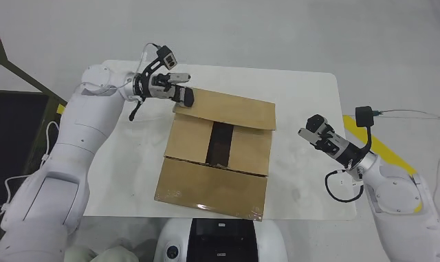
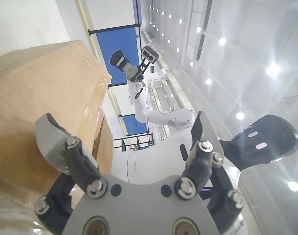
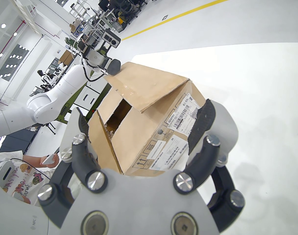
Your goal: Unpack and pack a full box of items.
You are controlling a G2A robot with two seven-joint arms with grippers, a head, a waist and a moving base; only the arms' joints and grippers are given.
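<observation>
brown cardboard box (image 1: 216, 152) sits about the middle of the white table (image 1: 302, 97), nearer its front edge than its far one, turned a little askew to the edges. of its two long outer flaps, the far flap (image 1: 227, 109) slants inward over the box top and the near flap (image 1: 210, 190) is folded outward toward the front edge. the two short inner flaps lie roughly flat with a dark gap (image 1: 221, 144) between them. white printed labels (image 3: 183, 116) cover the box side that faces the table's right edge.

the left gripper (image 1: 184, 95) is at the far flap's left corner, toward the far left corner of the table. its fingers are spread wide apart and one pad (image 3: 112, 67) touches the top of the flap's corner; nothing is pinched between them.

the right gripper (image 1: 311, 126) hangs over the table near its right edge, well apart from the box and pointing toward its labelled side, its fingers (image 3: 200, 121) spread wide and holding nothing.
</observation>
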